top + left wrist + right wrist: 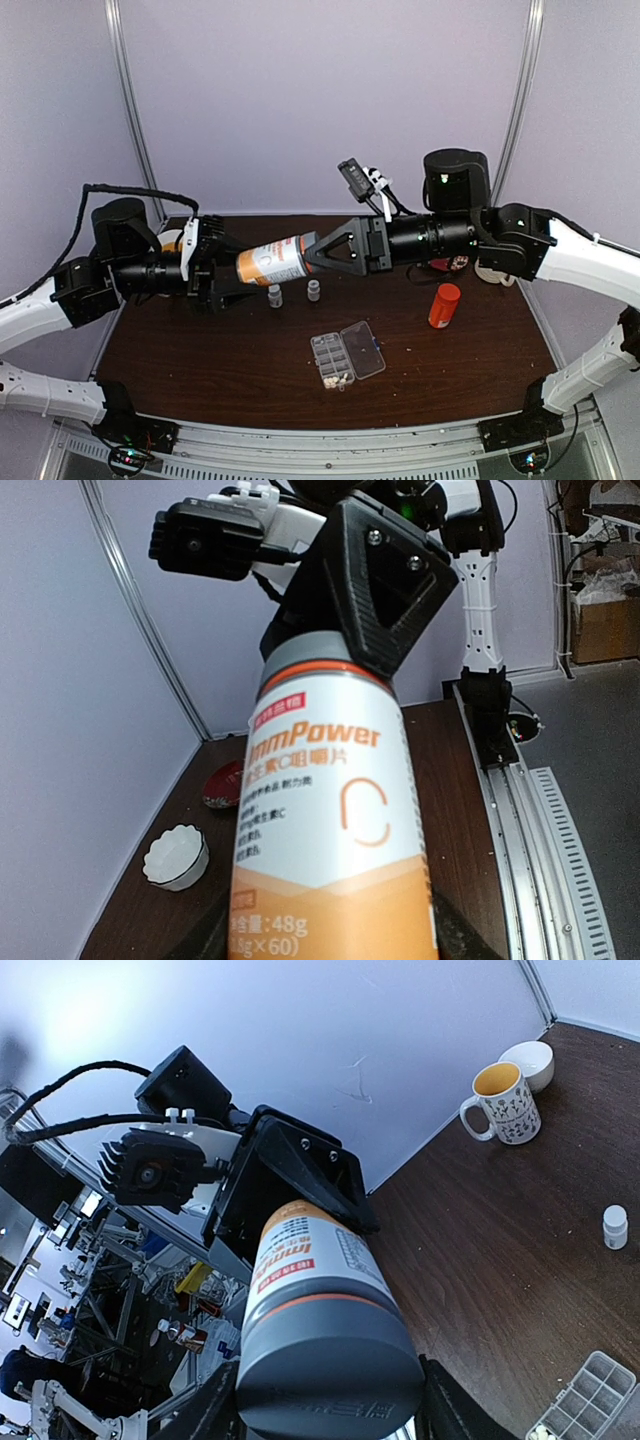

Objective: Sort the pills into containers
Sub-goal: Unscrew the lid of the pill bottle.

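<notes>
Our left gripper (pixel 228 272) is clenched on the base of the orange-and-white supplement bottle (pixel 272 262), which hangs tilted in the air, cap end higher. Our right gripper (pixel 312 255) has its jaws clamped on the grey cap (pixel 330 1360) at the bottle's other end. On the table at the bottle's 5 o'clock lies the clear organiser box (pixel 322 348), its lid (pixel 365 350) open flat. Pills (pixel 336 380) sit in its nearest cells. Two small white bottles (pixel 275 296) stand at the box's 11 o'clock and an orange bottle (pixel 444 305) at its 2 o'clock.
</notes>
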Motion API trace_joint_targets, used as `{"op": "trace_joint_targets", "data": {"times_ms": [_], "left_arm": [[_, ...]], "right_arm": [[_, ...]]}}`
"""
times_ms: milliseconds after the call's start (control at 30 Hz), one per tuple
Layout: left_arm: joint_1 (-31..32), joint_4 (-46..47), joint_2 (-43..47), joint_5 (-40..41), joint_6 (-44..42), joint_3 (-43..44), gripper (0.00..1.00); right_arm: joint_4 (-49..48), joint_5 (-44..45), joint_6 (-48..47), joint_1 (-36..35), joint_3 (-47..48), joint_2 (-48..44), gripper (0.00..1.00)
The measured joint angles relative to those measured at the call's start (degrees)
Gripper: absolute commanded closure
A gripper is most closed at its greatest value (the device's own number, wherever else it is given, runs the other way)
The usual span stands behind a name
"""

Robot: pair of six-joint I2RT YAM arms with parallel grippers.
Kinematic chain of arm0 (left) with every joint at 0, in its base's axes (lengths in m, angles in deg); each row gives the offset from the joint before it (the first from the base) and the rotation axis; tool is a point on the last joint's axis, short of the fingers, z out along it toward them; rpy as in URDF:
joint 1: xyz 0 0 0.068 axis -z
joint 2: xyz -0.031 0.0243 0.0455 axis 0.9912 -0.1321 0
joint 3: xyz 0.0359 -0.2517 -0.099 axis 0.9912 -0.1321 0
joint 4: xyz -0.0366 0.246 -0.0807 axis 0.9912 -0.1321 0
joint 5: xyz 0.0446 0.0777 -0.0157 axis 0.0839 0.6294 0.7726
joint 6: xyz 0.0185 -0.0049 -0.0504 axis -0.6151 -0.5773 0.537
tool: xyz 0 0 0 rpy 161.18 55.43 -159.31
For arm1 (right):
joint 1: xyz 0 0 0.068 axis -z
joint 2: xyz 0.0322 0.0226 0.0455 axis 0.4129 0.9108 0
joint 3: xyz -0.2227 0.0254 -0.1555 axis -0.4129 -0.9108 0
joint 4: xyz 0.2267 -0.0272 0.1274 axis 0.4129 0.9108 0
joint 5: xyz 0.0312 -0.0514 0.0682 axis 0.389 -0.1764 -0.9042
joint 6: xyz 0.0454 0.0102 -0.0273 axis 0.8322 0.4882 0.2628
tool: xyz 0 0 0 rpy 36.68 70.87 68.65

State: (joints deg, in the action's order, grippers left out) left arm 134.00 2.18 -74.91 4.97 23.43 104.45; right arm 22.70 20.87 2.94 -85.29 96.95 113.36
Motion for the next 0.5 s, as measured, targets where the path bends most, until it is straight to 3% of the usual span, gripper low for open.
{"op": "trace_joint_targets", "data": {"times_ms": [167, 333, 433, 500], "left_arm": [[0.0, -3.2, -1.3, 0.7, -0.6, 1.5, 1.00], [0.5, -8.0, -3.2, 3.0, -1.4, 3.8, 0.87], [0.7, -10.3, -4.2, 4.7, -1.9, 4.9, 0.87], [0.8, -10.8, -4.5, 5.3, -2.0, 4.9, 0.92]], "right_arm": [[1.2, 0.6, -0.4, 0.2, 0.0, 0.0, 0.54], [3.2, 1.9, -1.1, 0.3, 0.5, 0.7, 0.56], [4.7, 2.7, -2.0, 0.4, 1.4, 1.3, 0.56], [5.1, 3.0, -2.6, 0.5, 1.5, 1.5, 0.56]]}}
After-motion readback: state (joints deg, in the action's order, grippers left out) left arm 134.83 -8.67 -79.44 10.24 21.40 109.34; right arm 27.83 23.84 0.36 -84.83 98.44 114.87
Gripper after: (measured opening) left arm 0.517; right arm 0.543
